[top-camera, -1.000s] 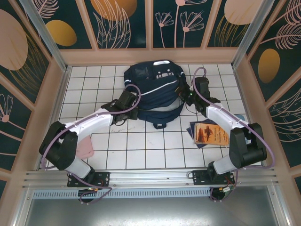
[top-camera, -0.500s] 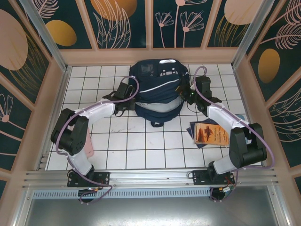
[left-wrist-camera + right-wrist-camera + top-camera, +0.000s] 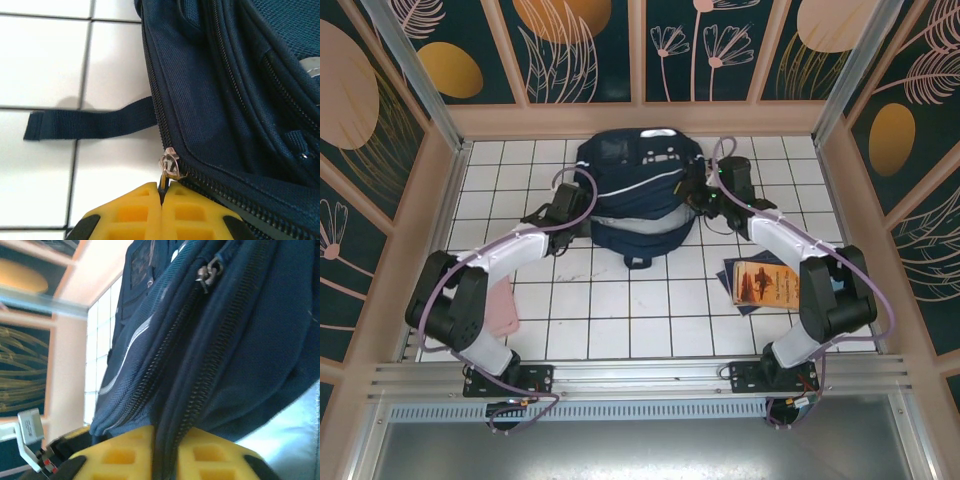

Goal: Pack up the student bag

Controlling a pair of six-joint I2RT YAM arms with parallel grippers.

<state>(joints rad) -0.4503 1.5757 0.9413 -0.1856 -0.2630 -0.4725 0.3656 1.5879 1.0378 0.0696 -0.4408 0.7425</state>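
Student bag point(image 3: 635, 195) lies flat at the far middle of the white tiled table point(image 3: 620, 320), close to the back wall. It is by far the biggest thing I have on screen: dark navy fabric with a thin white stripe across it and pale patches near its far end. Both arms reach forward and curve inward to flank it.

My left gripper point(image 3: 572, 207) sits against the bag's left side. On the left wrist camera its yellow fingers point(image 3: 135, 210) are pressed together with the metal zipper pull point(image 3: 169, 165) pinched between their tips, right at the corner of the bag point(image 3: 225, 100) where the zipper track begins.

My right gripper point(image 3: 698, 192) is at the bag's right side. On the right wrist camera its yellow pads point(image 3: 120, 455) have a dark fold of the bag point(image 3: 240, 340) running between them alongside the zipper teeth, so I read them as clamped on that fold.

A flat book point(image 3: 765, 285) with an orange cover lies on the tiles under the right forearm, well apart from the bag. A pink item point(image 3: 500, 305) lies beneath the left arm near the table's left edge.

A short navy strap point(image 3: 85, 124) sticks out from the bag's side, flat on the tiles. A second small metal zipper pull point(image 3: 209, 272) hangs higher on the bag.
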